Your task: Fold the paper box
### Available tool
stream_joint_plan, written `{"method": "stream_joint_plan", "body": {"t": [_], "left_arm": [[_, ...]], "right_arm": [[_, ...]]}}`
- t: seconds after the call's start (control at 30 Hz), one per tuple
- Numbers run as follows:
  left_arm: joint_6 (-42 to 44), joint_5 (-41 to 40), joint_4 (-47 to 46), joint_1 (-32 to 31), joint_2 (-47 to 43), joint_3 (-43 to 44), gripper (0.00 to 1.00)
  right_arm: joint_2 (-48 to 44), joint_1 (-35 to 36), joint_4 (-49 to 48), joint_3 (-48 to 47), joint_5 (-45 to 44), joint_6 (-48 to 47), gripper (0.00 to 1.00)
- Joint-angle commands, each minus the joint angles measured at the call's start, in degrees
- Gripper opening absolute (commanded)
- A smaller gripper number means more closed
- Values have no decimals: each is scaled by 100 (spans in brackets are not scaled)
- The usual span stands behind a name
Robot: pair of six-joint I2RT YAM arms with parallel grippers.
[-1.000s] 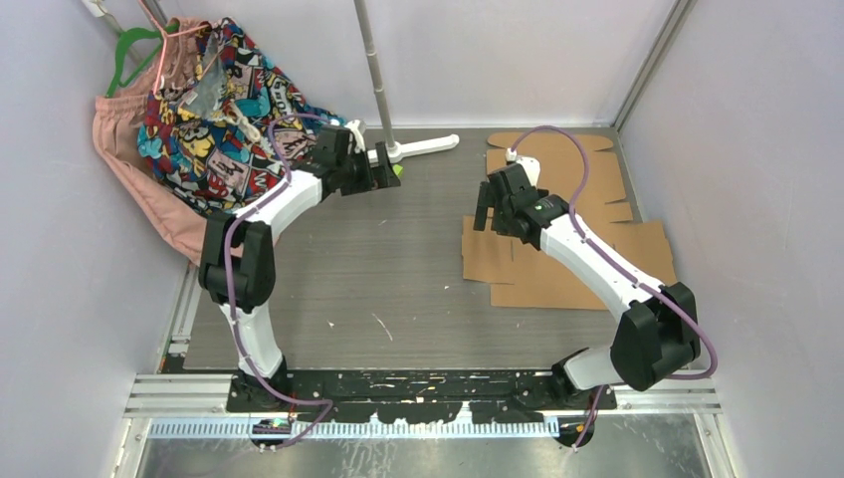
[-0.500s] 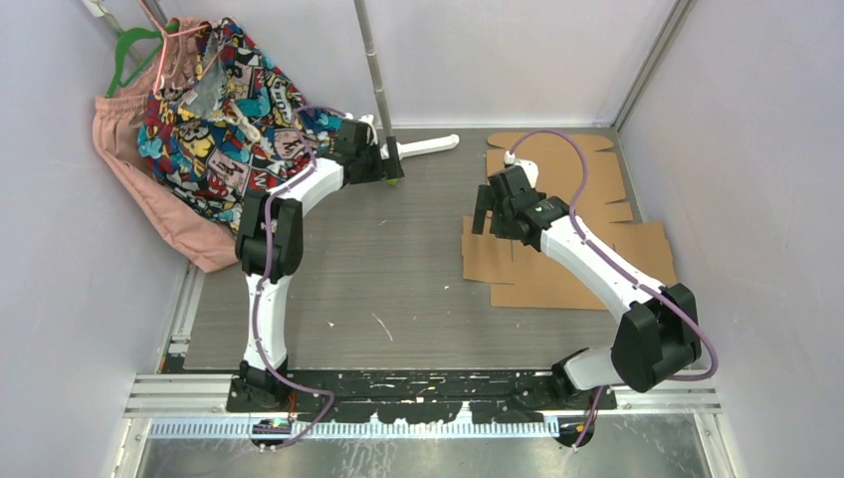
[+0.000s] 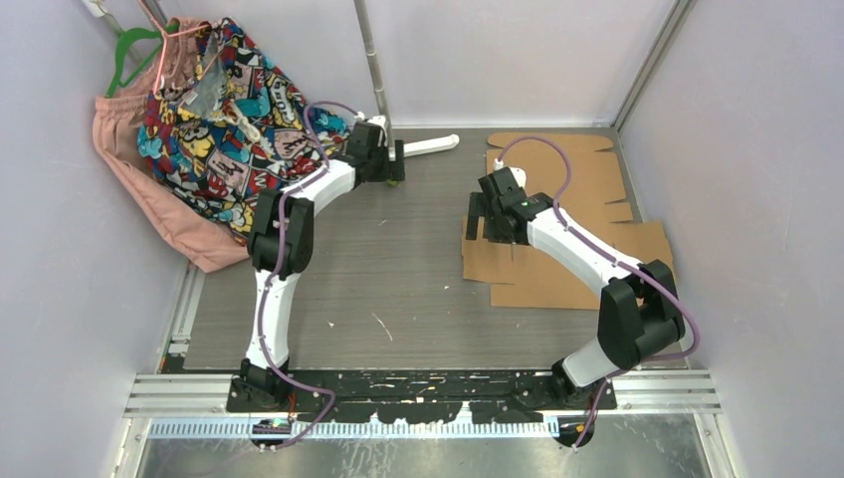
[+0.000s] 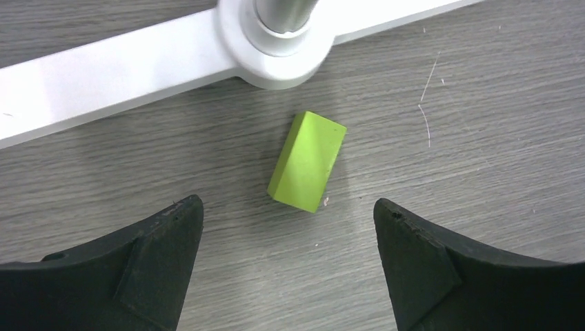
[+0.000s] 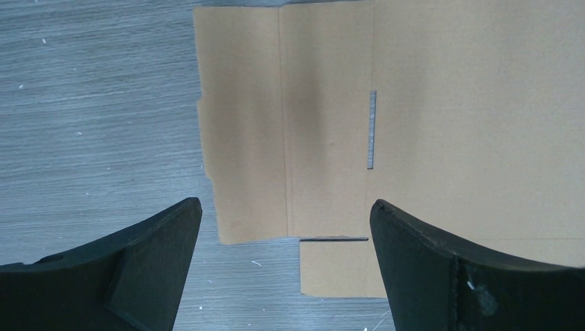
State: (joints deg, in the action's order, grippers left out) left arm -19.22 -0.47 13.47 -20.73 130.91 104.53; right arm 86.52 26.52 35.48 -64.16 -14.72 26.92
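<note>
The paper box (image 3: 607, 184) is a flat brown die-cut cardboard sheet lying unfolded on the right half of the table. My right gripper (image 3: 490, 231) hovers open over its left edge. In the right wrist view its jaws (image 5: 284, 202) stand wide, with the sheet's left flap and a slit (image 5: 428, 103) below and nothing between them. Far from the box, my left gripper (image 3: 390, 164) is open at the back of the table. In the left wrist view it (image 4: 286, 200) is just short of a small green block (image 4: 308, 161) and does not touch it.
A white stand base (image 4: 276, 34) with a metal pole (image 3: 373, 70) stands right behind the green block (image 3: 396, 180). A colourful patterned garment (image 3: 229, 110) and a pink one (image 3: 139, 169) hang on a green hanger (image 3: 134, 45) at the back left. Walls close in both sides.
My left arm has stretched out further toward the stand base, bringing its gripper up to the green block. The right arm's elbow has swung inward and its gripper has shifted slightly left.
</note>
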Motion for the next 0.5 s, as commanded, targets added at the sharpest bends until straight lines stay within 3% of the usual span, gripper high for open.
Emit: {"method": "stream_joint_plan", "body": {"t": [0.0,0.2,0.27,0.47], "left_arm": [[262,-209,-271,-94,191,318,92],[252,-158,-240,-133,405,507,83],[268,-95,-152,-133,522,694,72],[231,-112,8,-133,677,882,52]], "right_arm": [[39,28,-209,-336,122,31,97],[75,28,-227,-334,130,26,97],[75,24,-217,-319,130,16,97],[61,26,-231,-288,196,56,97]]}}
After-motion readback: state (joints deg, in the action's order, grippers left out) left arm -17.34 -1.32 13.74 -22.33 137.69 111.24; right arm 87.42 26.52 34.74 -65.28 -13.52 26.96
